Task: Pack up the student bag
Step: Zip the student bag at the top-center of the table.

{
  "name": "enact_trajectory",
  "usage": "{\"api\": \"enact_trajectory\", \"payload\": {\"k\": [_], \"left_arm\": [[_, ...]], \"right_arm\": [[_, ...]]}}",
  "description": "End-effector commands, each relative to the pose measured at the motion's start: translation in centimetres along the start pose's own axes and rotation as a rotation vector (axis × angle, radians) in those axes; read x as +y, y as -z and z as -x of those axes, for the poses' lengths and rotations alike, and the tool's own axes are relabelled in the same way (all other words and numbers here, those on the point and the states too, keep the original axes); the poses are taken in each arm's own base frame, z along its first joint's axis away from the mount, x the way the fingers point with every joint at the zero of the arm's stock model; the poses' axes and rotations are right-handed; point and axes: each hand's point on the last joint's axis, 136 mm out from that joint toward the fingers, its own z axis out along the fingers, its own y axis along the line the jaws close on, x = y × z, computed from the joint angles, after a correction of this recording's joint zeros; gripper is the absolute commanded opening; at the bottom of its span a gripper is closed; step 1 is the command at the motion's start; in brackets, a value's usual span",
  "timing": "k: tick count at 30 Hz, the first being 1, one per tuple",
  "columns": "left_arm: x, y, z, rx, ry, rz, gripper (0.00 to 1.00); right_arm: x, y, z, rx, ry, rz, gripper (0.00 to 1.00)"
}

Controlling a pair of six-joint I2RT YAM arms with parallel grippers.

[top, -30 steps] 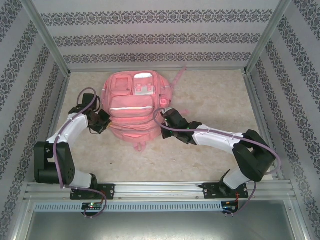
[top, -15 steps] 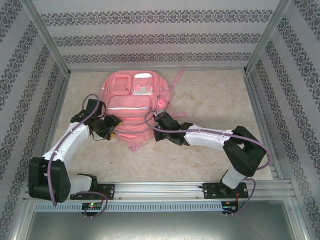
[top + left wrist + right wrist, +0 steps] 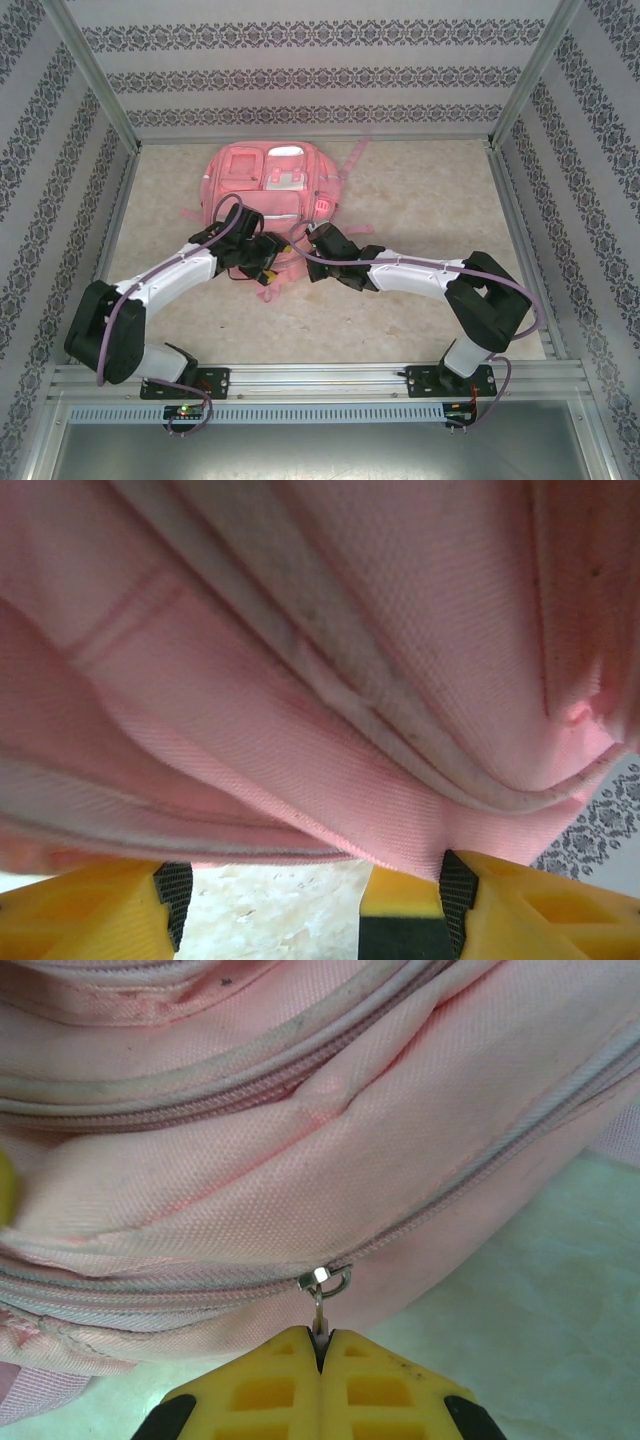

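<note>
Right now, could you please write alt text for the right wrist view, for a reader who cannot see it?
The right gripper, with yellow fingers, is shut on the small metal zip pull of the pink student bag. The bag's zipped seams run across the view above it, and the pale marbled table shows at lower right.

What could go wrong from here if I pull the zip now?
1. The right gripper pinches only the thin zip pull at its very tips; a hard tug may slip it free.
2. The left gripper is open and the bag fabric is unclamped, so the bag may slide on the table instead of the zip running.
3. Both grippers sit close together at the bag's near edge; they might collide.
</note>
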Motion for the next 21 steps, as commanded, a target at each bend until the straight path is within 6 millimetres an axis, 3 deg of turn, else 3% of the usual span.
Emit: {"api": "enact_trajectory", "payload": {"k": [1,4,6,7,11,15,21], "left_arm": [[-2.5,-0.5,0.1,-0.035,0.048,-0.056,0.68],[-2.4,-1.0,1.0,-0.076,0.064,-0.032,0.67],[-2.1,-1.2,1.5,-0.106,0.059,-0.003,0.6],[-1.9,-1.2,1.8,-0.121,0.053,0.011,0.52],[-0.3,-1.1,2.7,-0.171,0.044,0.082,0.0],[1.2,-0.2,3.0,-0.2,0.031,0.12,0.0],[3.6,4.2,4.3,-0.31,-0.008,0.153,0.0]], "right_arm": [[0.8,0.0,-0.1,-0.009,-0.009,0.028,0.0],[0.9,0.0,-0.1,-0.01,-0.012,0.038,0.0],[1.0,0.0,-0.2,-0.01,-0.011,0.041,0.0],[1.0,0.0,-0.3,-0.007,-0.009,0.039,0.0],[0.6,0.0,-0.4,-0.007,-0.001,0.024,0.0],[-0.4,-0.1,-0.5,-0.003,0.013,-0.011,0.0],[-3.9,-0.4,0.1,-0.005,0.002,-0.083,0.0]]}}
